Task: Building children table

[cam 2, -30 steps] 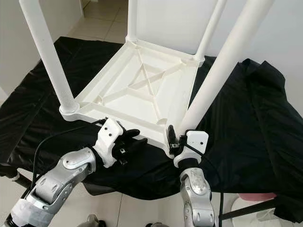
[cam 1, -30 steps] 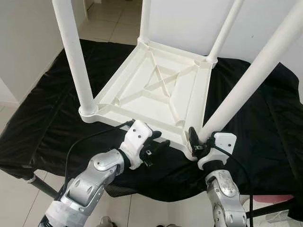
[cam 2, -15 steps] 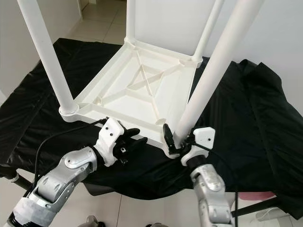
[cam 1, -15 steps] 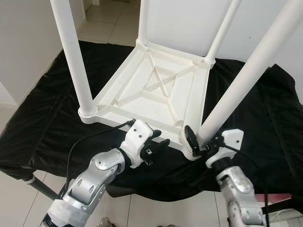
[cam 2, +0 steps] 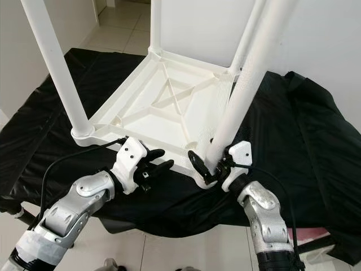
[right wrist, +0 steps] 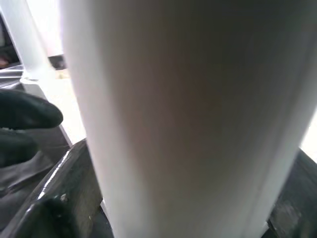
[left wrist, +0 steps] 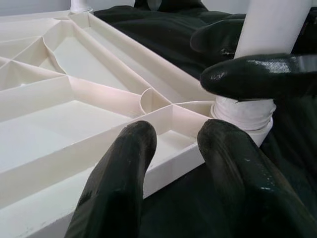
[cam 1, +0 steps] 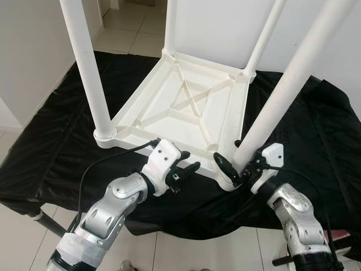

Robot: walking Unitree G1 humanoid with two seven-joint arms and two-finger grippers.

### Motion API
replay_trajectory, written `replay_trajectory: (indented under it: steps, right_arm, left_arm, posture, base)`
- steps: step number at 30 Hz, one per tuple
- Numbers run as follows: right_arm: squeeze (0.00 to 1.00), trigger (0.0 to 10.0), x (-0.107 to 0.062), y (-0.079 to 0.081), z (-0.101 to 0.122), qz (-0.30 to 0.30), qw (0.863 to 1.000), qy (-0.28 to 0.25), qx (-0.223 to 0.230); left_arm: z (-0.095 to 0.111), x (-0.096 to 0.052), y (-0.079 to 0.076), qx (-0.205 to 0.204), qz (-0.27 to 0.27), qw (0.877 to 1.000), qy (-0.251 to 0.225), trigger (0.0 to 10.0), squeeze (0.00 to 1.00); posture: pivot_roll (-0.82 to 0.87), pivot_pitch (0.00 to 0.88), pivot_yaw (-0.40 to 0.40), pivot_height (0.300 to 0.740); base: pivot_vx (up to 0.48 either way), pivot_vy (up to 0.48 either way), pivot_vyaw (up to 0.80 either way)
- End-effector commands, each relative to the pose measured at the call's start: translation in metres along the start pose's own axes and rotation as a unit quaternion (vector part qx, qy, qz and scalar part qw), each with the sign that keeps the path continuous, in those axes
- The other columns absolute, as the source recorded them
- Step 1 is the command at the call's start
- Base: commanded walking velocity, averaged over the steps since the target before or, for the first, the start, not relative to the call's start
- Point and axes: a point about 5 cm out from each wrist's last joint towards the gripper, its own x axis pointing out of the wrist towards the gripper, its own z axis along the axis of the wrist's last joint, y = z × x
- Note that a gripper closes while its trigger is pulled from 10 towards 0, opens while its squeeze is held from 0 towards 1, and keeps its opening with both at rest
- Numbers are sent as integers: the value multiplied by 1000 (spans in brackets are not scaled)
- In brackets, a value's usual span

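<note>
A white plastic children's table (cam 1: 186, 107) lies upside down on a black cloth, its legs pointing up. My right gripper (cam 1: 234, 167) is shut on the base of the near right leg (cam 1: 276, 107), where the leg meets its corner socket. One black finger (cam 1: 221, 165) shows to the left of the leg. In the right wrist view the leg (right wrist: 188, 124) is very close. My left gripper (cam 1: 189, 168) is open at the tabletop's near edge, just left of that corner, holding nothing. Its two fingers (left wrist: 119, 183) point at the ribbed underside.
The black cloth (cam 1: 51, 152) covers a low stand whose near edge runs under my arms. The near left leg (cam 1: 87, 73) and two far legs (cam 1: 169, 22) (cam 1: 265, 39) stand tall around the work area. Tiled floor (cam 1: 130, 34) lies beyond, with white walls at the left and back.
My right wrist and forearm have swung out to the right around the leg's base while the grip stays on. The leg now leans less to the right. The left gripper has barely moved.
</note>
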Motion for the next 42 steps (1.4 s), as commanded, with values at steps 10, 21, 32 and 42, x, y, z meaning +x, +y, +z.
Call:
replay_trajectory:
  steps: [10, 21, 32, 42]
  right_arm:
    - [0, 0, 0, -1, -8, 44, 999, 15, -1]
    - [0, 0, -5, -4, -12, 36, 999, 19, 0]
    - [0, 10000, -6, -5, -11, -20, 1000, 13, 8]
    - [0, 10000, -3, 9, -7, -130, 991, -11, 15]
  left_arm:
    - [0, 1, 0, 12, -34, 999, 4, 10000, 0]
    - [-1, 2, -3, 7, -34, 999, 1, 10000, 0]
    - [0, 7, -1, 8, -31, 999, -4, 10000, 0]
    - [-3, 6, 4, 14, -12, 1000, -5, 10000, 0]
  posture:
    - [-1, 53, -62, 740]
    - [-18, 53, -67, 740]
    - [-16, 53, -81, 740]
    - [2, 41, -113, 740]
  base:
    - [0, 0, 0]
    - [0, 0, 0]
    - [0, 0, 0]
    - [0, 0, 0]
